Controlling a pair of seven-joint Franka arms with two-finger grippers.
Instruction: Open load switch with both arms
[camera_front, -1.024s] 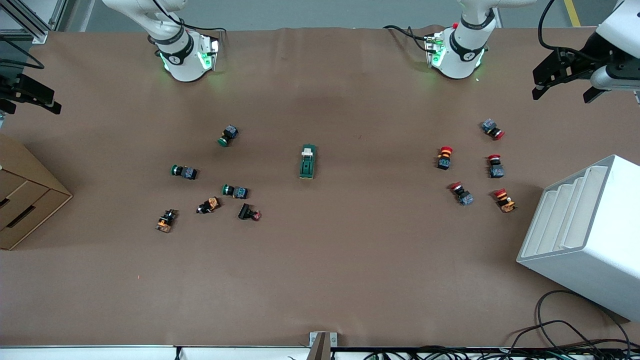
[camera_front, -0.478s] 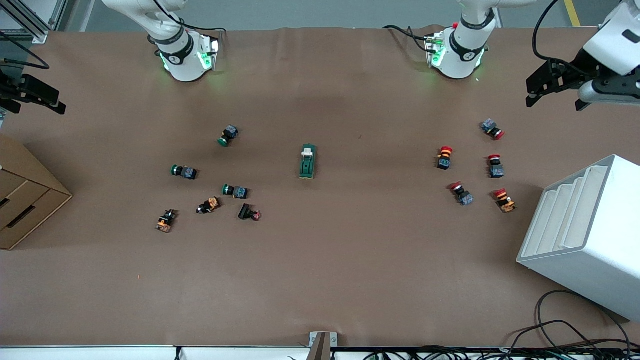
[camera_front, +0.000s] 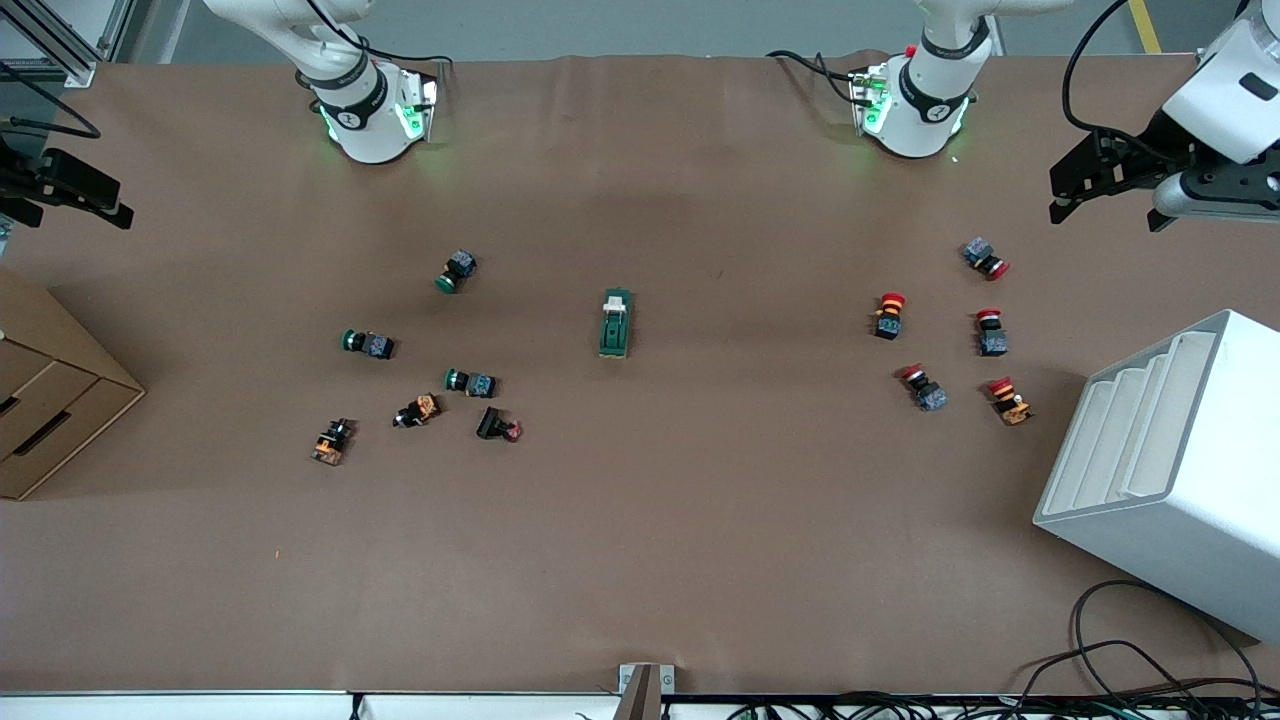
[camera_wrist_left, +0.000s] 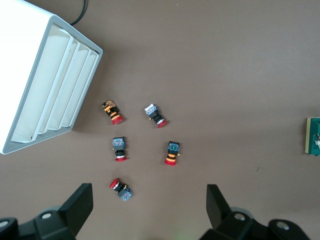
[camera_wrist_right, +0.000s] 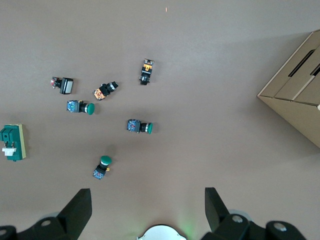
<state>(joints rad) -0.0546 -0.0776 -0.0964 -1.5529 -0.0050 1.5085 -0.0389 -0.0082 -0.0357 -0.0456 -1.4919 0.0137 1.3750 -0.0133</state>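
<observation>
The load switch, a dark-green block with a cream lever piece at its end toward the robot bases, lies flat at the middle of the table. It shows at the edge of both wrist views. My left gripper hangs open in the air over the table's left-arm end, above a red-capped button, with nothing between its fingers. My right gripper hangs open and empty over the right-arm end, by its own arm's base. Both are well apart from the switch.
Several red-capped push buttons lie toward the left arm's end, beside a white slotted rack. Green-capped buttons and orange and black ones lie toward the right arm's end, near a cardboard drawer box.
My left gripper has drifted a little toward the red-capped buttons. The right gripper has shifted only slightly. The load switch has not moved.
</observation>
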